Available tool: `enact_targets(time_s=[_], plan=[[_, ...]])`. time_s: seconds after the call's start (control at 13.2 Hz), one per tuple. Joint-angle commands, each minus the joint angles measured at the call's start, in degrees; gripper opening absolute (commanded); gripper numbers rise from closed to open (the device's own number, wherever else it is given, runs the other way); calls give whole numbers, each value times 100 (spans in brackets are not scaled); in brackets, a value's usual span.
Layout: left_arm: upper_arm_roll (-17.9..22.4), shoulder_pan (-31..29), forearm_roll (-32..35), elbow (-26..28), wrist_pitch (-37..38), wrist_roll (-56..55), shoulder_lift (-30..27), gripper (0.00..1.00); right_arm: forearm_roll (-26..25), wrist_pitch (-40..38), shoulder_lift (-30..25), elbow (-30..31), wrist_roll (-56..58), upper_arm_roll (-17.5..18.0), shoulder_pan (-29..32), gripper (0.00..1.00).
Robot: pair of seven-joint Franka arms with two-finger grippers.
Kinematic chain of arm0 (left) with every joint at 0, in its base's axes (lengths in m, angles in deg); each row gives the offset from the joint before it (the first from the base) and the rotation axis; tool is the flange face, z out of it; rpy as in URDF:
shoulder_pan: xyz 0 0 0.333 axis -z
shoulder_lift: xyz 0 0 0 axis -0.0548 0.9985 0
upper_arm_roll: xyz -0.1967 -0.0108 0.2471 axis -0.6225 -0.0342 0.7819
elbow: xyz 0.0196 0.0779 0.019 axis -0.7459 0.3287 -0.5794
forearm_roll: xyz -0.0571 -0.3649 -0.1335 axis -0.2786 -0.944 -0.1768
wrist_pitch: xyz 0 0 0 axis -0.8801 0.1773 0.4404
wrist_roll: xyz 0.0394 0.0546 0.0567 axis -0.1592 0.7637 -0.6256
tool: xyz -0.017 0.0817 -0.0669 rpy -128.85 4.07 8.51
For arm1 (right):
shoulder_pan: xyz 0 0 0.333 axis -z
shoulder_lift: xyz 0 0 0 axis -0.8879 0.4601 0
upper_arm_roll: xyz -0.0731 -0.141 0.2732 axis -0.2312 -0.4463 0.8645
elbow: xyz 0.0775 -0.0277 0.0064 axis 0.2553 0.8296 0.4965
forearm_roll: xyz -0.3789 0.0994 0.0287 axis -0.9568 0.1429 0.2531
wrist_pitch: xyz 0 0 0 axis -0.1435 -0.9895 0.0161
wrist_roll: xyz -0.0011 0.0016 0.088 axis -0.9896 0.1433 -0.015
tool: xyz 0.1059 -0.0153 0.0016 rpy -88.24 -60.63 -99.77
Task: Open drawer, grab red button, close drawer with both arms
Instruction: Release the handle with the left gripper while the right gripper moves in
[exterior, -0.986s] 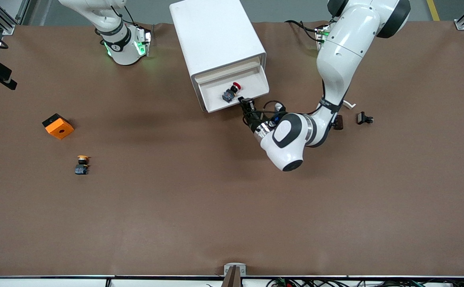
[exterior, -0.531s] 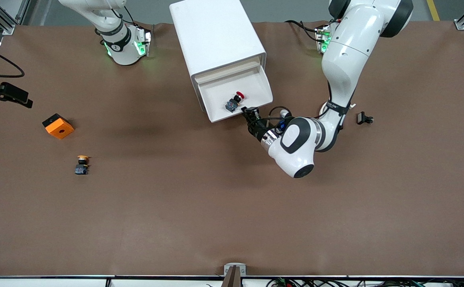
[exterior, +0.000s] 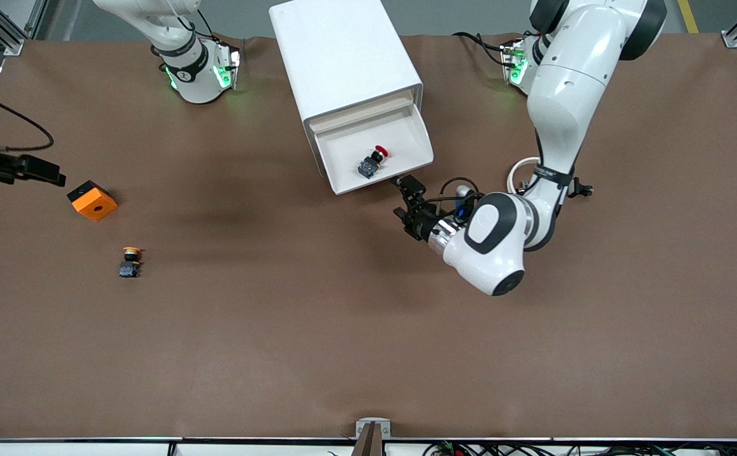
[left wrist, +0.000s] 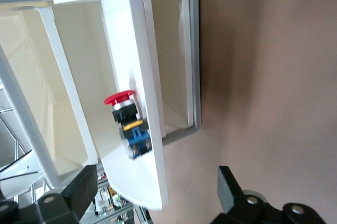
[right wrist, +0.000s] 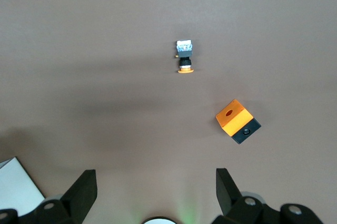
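The white cabinet (exterior: 343, 57) stands between the arms' bases, its drawer (exterior: 409, 136) pulled out toward the front camera. The red-capped button (exterior: 373, 159) lies on its side in the drawer, also seen in the left wrist view (left wrist: 126, 121). My left gripper (exterior: 409, 201) is open just off the drawer's front edge (left wrist: 145, 76), holding nothing; one finger (left wrist: 84, 188) shows beside the drawer's corner. My right gripper (exterior: 56, 177) hangs open and empty over the table at the right arm's end, high up; its fingers (right wrist: 84, 187) frame bare table.
An orange cube (exterior: 92, 200) (right wrist: 237, 121) with a hole and an orange-capped button (exterior: 130, 261) (right wrist: 184, 58) lie at the right arm's end. A small black part (exterior: 578, 188) lies by the left arm's forearm.
The drawer slid out a little more, then my left gripper opened, let go of its front and drew back. My right gripper came in over the table toward the orange cube.
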Motion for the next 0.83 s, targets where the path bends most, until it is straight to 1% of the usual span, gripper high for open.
enact_targets(time_s=[0.0,0.15,0.3,0.38,0.45,0.53,0.61,0.76], plan=[[15,-86,427,-264,51,38,-99,100,-95,-74,122,-196,-113,27,-14,100],[6,-86,1076,-553,51,90,-178,100,72,-91,113,-187,-777,53,-58,100],[6,-86,1491,-696,-1,448,-344,100,151,-205,78,-178,-1639,71,-364,100],[15,-112,1710,-713,-37,938,-467,100,160,-267,60,-178,-1947,71,-549,100],[172,-95,1974,-713,-54,1552,-677,100,169,-276,34,-161,-2211,80,-733,100],[400,-8,2464,-705,-342,2237,-836,100,169,-276,16,-152,-2710,80,-1075,100],[437,10,2947,-687,-501,2714,-1029,100,169,-285,-1,-143,-3394,80,-1530,100],[455,11,3555,-678,-512,2938,-1154,100,247,-180,34,-126,-4616,80,-2366,100]])
